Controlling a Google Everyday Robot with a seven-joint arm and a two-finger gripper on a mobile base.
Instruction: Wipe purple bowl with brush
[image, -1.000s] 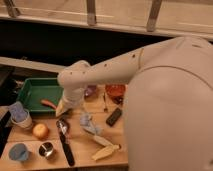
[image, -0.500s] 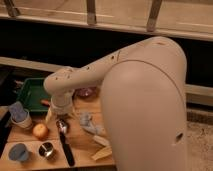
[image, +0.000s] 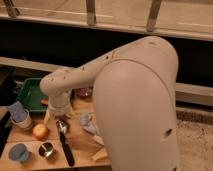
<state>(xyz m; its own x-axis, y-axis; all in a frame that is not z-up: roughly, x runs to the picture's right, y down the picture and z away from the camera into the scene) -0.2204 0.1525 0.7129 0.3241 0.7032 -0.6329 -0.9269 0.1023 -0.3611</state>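
Note:
The brush (image: 65, 142) lies on the wooden table, its rounded shiny head (image: 61, 126) toward the back and its black handle running toward the front edge. My gripper (image: 55, 114) hangs just above and slightly left of the brush head, open, holding nothing. The purple bowl (image: 84, 92) sits farther back on the table, right of the gripper; my white arm hides most of it.
A green tray (image: 27, 95) lies at the back left. A white cup with a blue item in it, an orange fruit (image: 40, 131), a blue cup (image: 19, 152) and a metal cup (image: 47, 149) stand left of the brush. A grey-blue cloth (image: 88, 122) and a yellow item (image: 100, 154) lie to its right.
The arm has swung left and down, bringing the gripper closer over the brush head. It now covers the right side of the table. The brush has not moved.

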